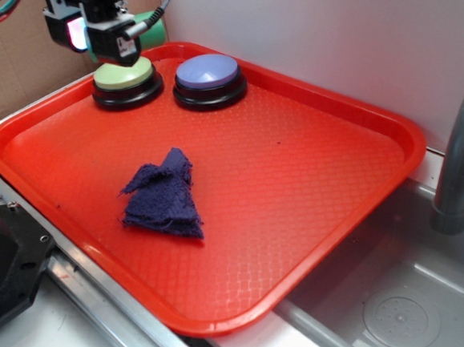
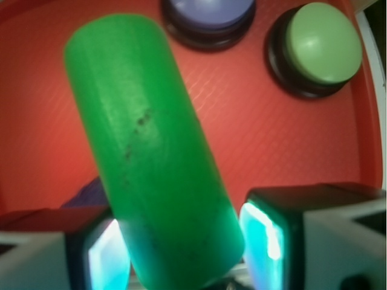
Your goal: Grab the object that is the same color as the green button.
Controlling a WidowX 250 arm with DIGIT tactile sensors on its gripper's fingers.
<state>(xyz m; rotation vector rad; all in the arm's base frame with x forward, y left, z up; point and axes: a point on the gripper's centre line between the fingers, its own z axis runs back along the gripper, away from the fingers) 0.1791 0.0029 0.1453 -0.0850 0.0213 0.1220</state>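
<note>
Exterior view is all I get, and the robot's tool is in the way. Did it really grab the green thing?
Observer: Yes. The wrist view shows the green cylinder pinched between both fingers of the tool.
Operator: Is it clean?
Observer: Not quite. It has small dark specks along its side.
Operator: What's underneath it?
Observer: In the wrist view, the red tray and part of a dark purple cloth, with the green button and the lavender button further off.
</note>
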